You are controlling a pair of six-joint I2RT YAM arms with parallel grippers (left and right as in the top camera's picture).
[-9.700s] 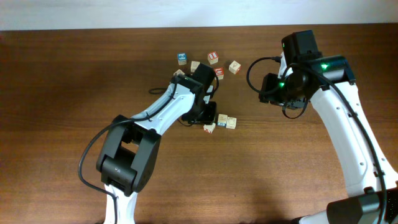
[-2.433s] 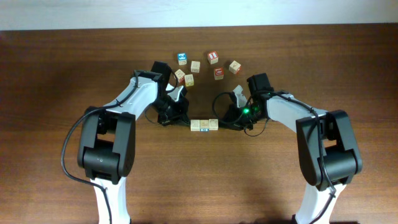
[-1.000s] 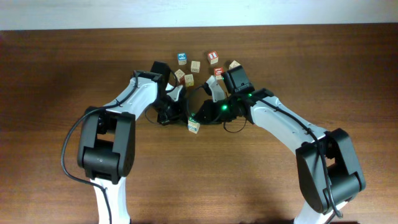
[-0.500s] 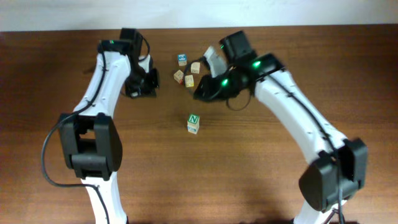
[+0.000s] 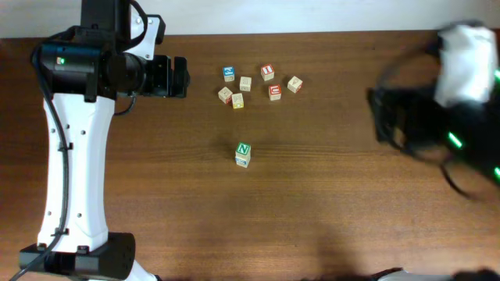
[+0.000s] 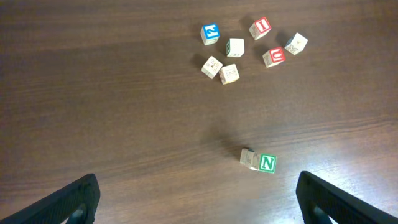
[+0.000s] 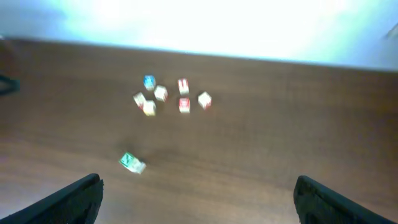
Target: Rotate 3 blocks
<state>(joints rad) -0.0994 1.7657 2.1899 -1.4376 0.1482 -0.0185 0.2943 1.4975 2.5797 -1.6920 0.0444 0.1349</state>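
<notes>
**Figure. Wooden counter [image 5: 328, 226] seen from overhead and from both wrist cameras.**

The blocks [image 5: 243, 154] stand together as a small pile near the middle of the counter, well apart from both arms. The top block [image 6: 267, 163] shows a green "N" face up. Pale wood of a block beneath it is visible, but neither the number of lower blocks nor their coloured faces can be made out.

A loose cluster of seven other cubes lies toward the far edge:
- a blue-topped cube [image 5: 228, 73];
- a red-topped cube [image 5: 267, 72];
- a second red-topped cube [image 5: 275, 91];
- four pale cubes [image 5: 245, 83].

Left pincer [image 6: 198, 186]: the fingers are spread wide, one at each lower corner of its wrist view, with nothing between them. It is held above the far-left part of the counter.

Right pincer [image 7: 198, 186]: likewise spread wide and empty. The right arm [image 5: 437, 101] appears only as a blur by the right edge of the counter.
</notes>
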